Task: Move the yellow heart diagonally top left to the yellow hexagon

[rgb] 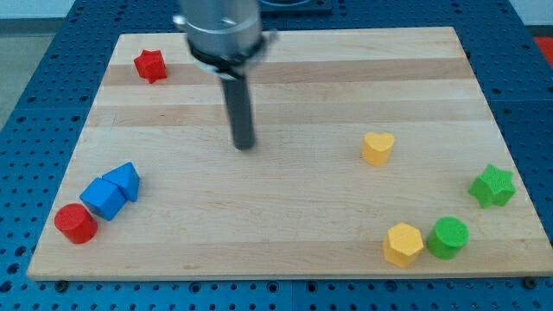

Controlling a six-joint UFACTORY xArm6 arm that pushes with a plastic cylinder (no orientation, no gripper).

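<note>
The yellow heart (378, 148) lies on the wooden board at the view's right of centre. The yellow hexagon (403, 244) sits near the bottom right edge, below and slightly right of the heart, touching or nearly touching a green cylinder (448, 238). My tip (244, 145) rests on the board near the centre, well to the left of the heart and apart from every block.
A green star (492, 186) lies at the right edge. A red star (150, 66) sits at the top left. A blue triangle (124, 180), a blue cube (103, 199) and a red cylinder (75, 224) cluster at the bottom left. The board (285, 216) ends in blue perforated table.
</note>
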